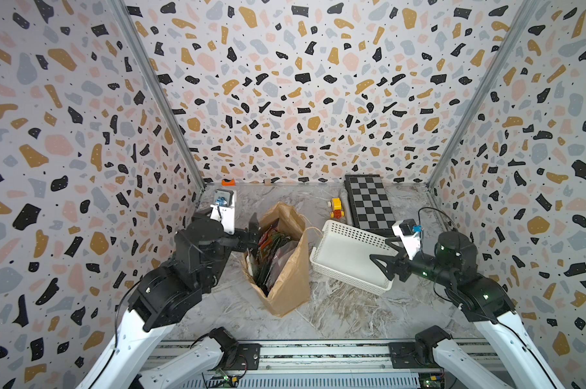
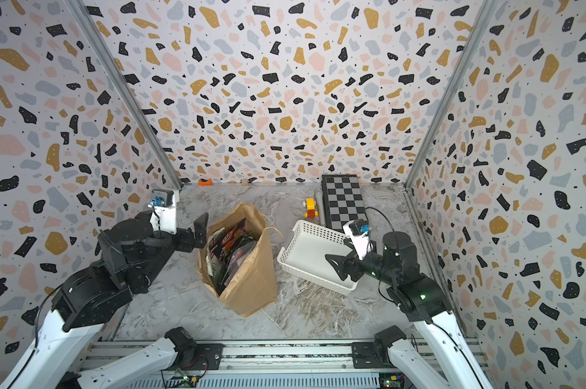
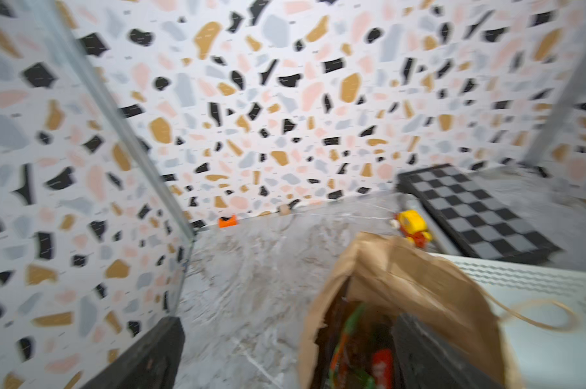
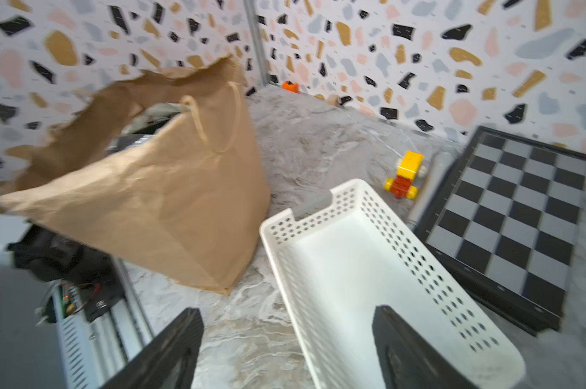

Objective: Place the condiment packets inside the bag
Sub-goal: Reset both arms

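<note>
Snag risk: left hand (image 1: 255,232), spread and empty, is in the air above and left of the bag (image 1: 291,276), upright on the counter (image 1: 335,313) holding the condiment packets (image 1: 269,246); a careless move could topple it; right hand (image 4: 286,311) spread, empty.

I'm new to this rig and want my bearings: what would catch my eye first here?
The tan paper bag stands mid-table, its open mouth stuffed with glossy condiment packets. Beside it, on the right arm's side, lies an empty white perforated basket, with a black-and-grey chessboard and a yellow-and-red toy behind, near the back wall.
</note>
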